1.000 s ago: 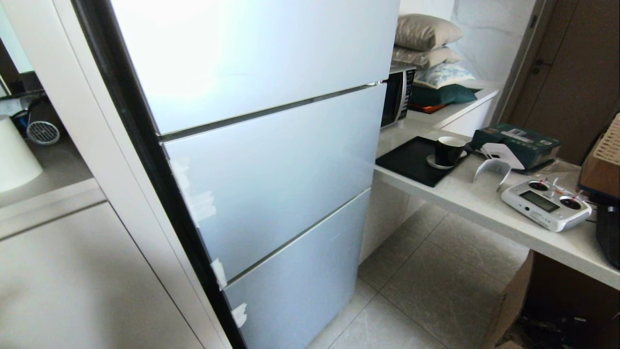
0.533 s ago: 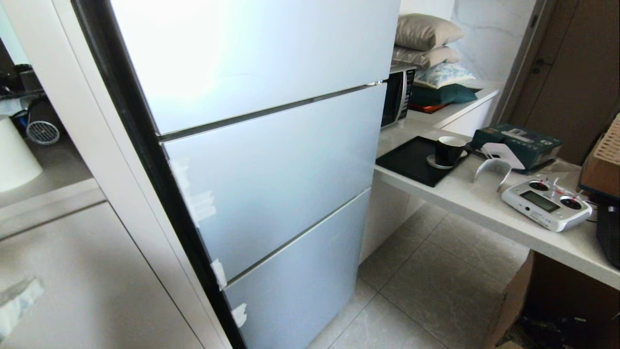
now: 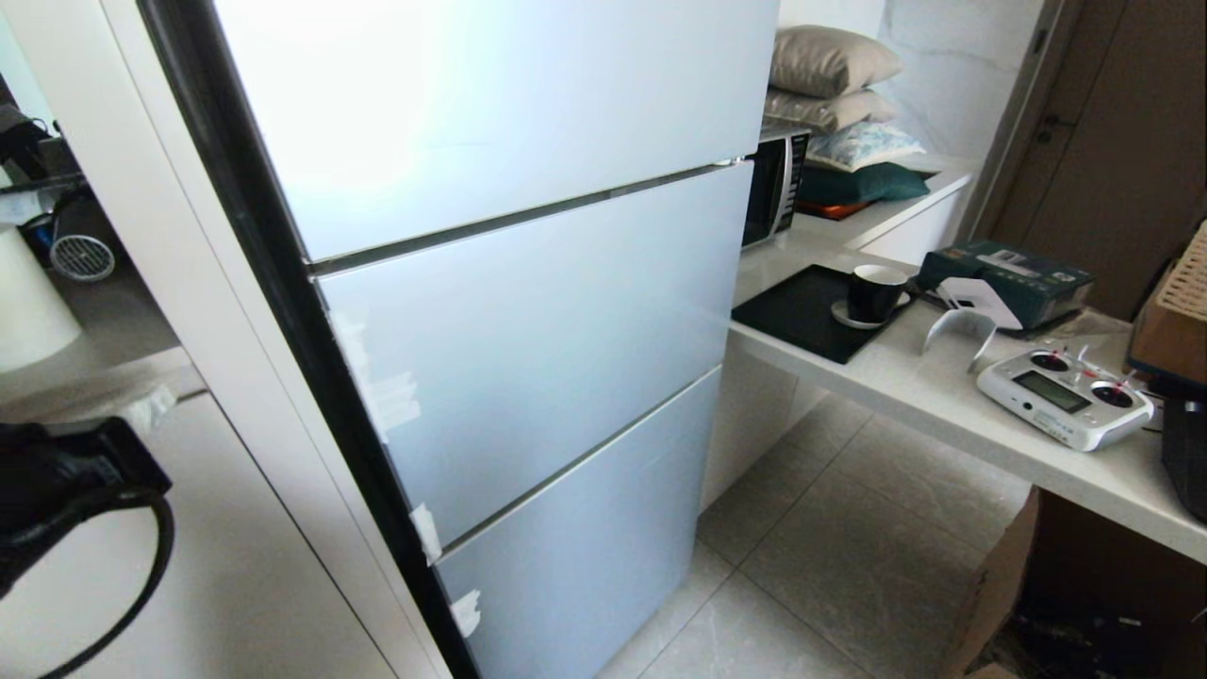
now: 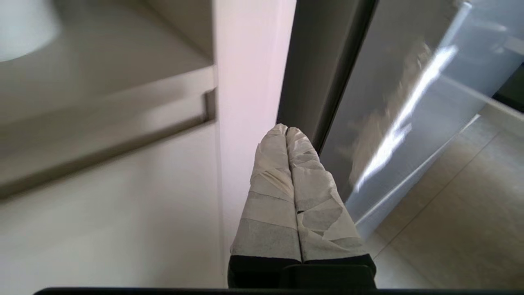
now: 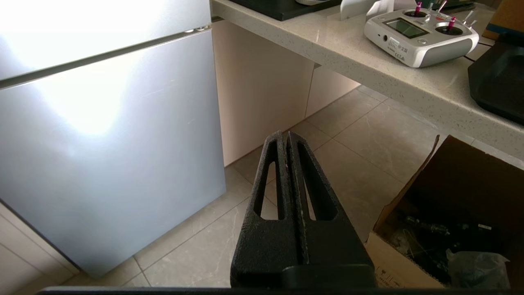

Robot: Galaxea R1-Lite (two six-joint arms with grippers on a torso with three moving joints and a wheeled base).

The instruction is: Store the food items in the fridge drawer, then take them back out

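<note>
Fridge (image 3: 509, 311) closed; L gripper (image 4: 286, 130) pinched shut, empty, beside fridge's dark edge; R gripper (image 5: 285, 137) shut, empty, over floor (image 5: 360, 139).

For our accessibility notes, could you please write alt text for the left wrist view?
The left hand, its tape-wrapped fingers pressed shut and holding nothing, points at the dark seam where a white cabinet panel meets the closed blue-grey fridge. Beige cabinet fronts and tiled floor flank it.
</note>
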